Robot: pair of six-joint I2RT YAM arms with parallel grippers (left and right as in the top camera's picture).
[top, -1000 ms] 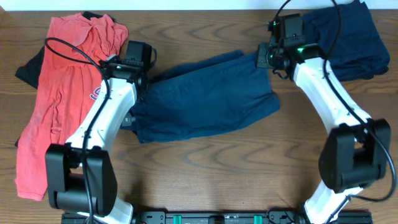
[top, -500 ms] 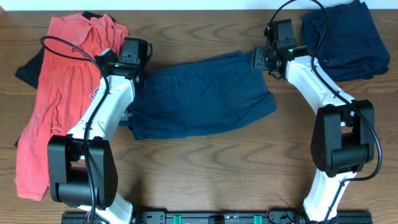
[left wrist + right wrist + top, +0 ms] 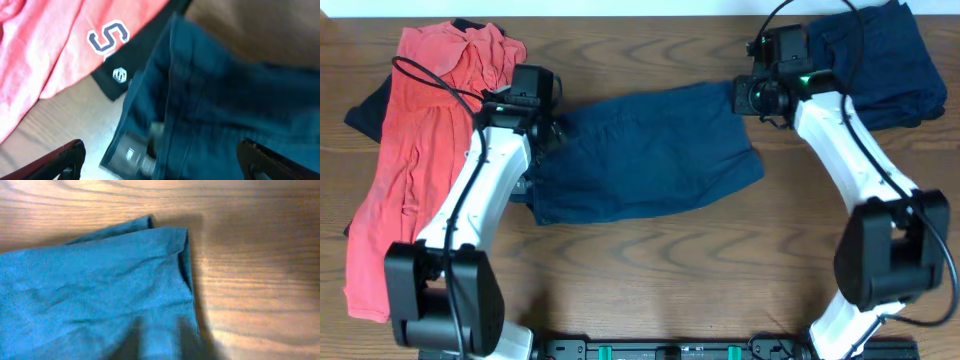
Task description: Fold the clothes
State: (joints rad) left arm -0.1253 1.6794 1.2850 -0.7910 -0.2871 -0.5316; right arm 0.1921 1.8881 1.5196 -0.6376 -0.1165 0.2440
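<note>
- The left gripper (image 3: 165, 161) is spread wide. Its two dark fingertips (image 3: 65, 156) sit at the lower corners of the left wrist view and hold nothing.
- Between those fingertips lies the navy shorts (image 3: 650, 155), a heavy woven cloth with raised seams and soft ridges running away from the fingers.
- Just ahead of the left fingertip, at the edge of the cloth, is a pale grey patch (image 3: 131, 151). It is too blurred to identify.
- Beyond the patch, further out on the left fingertip's side, a flat black garment (image 3: 112, 80) carries a small white hexagonal logo.
- Past the black garment lies the red shirt (image 3: 45, 45), a thin, softly rumpled knit with a navy, white-edged letter S printed on it.
- The right gripper (image 3: 744, 97) sits at the far upper corner of the shorts. Its fingers show blurred at the bottom of its own wrist view, slightly parted.
- Below the right wrist camera, the corner of the shorts is doubled over in two layers. The edge is rounded and the cloth finely creased.
- Bare wooden table (image 3: 260, 270) with wavy grain lies beside that corner.
- Behind the right gripper, away from the shorts, a crumpled dark navy pile (image 3: 875, 60) lies near the table's edge.
</note>
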